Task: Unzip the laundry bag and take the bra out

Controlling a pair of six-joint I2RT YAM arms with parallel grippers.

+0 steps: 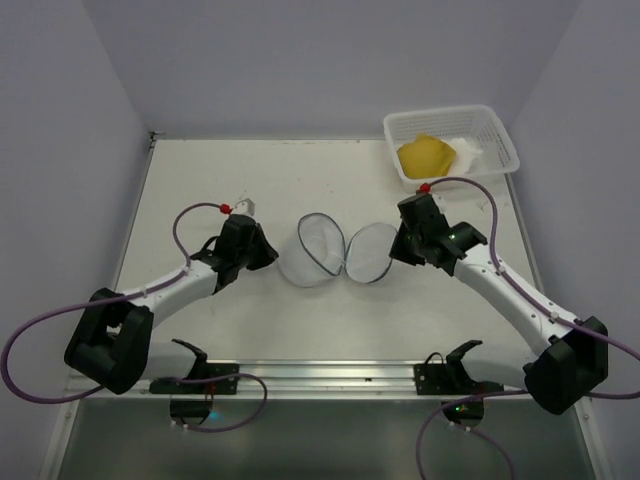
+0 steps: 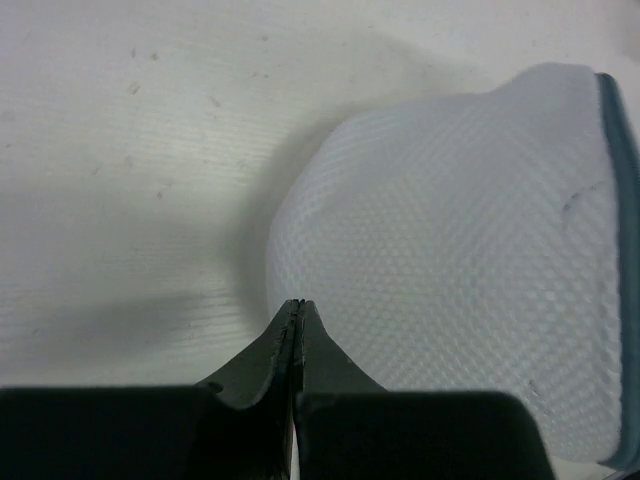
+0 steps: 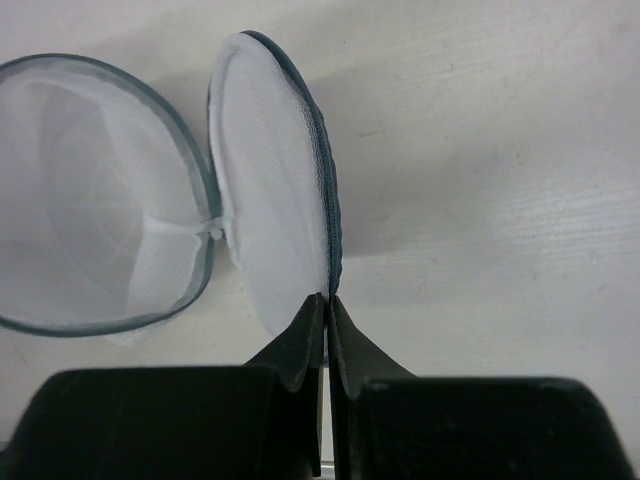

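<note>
White table (image 1: pixel 200 170) holds open laundry bag (image 1: pixel 315 250); right hand (image 3: pixel 327 300) perhaps pinching rim.

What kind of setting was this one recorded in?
Probably a lab robot cell, not a home: a white table boxed in by blank walls, two arms bolted to a rail at its near edge, a laundry bag and basket as props.

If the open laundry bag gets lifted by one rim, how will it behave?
Probably light: the laundry bag is thin see-through mesh. The domes hold their shape, so likely springy, not limp. Joined only at a small hinge, the other half may swing.
</note>
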